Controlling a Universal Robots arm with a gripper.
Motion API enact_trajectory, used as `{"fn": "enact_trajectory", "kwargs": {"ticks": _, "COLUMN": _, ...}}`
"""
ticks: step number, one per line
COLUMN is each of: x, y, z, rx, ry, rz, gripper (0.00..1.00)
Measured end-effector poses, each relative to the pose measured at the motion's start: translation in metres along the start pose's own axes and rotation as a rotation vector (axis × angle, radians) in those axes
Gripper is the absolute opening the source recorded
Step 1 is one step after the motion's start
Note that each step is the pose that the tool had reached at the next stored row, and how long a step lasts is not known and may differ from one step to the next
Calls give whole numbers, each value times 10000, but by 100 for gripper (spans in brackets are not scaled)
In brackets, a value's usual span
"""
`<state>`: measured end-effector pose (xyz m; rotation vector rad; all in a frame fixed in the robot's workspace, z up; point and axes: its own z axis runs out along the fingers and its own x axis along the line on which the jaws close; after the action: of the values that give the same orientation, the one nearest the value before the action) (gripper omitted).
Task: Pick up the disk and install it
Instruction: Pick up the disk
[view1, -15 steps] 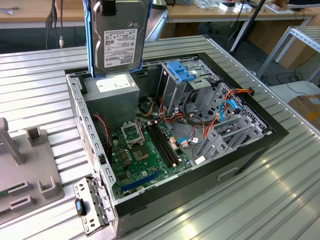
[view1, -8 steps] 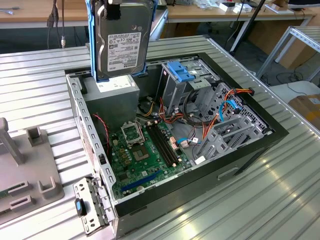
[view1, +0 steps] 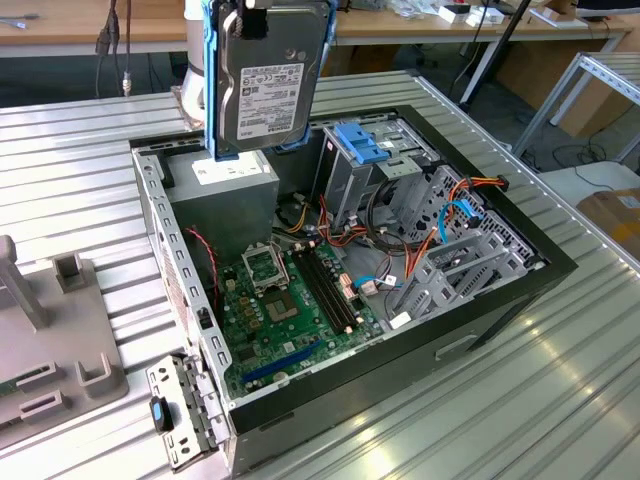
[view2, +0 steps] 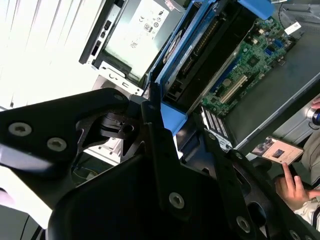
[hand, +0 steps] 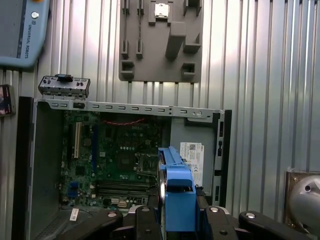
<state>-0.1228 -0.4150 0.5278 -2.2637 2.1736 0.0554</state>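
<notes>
The tool (hand: 177, 220) is shut tight on the disk (view1: 265, 85). The disk hangs upright in the air above the open computer case (view1: 500, 310), over its grey box (view1: 225, 205). It seems best to hold the disk straight, go slow, and miss the wires (view1: 480, 183).

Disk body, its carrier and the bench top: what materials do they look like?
The disk: grey metal casing, matte, with a white paper-like label. The carrier: bright blue, likely moulded plastic, slight sheen. The bench top: ribbed, reflective silver, probably aluminium profile.
</notes>
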Motion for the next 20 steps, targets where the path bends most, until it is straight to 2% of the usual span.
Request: {"fn": "enact_trajectory", "kwargs": {"ticks": 20, "x": 14, "y": -30, "z": 0, "rx": 1, "ry": -1, "rz": 1, "gripper": 36}}
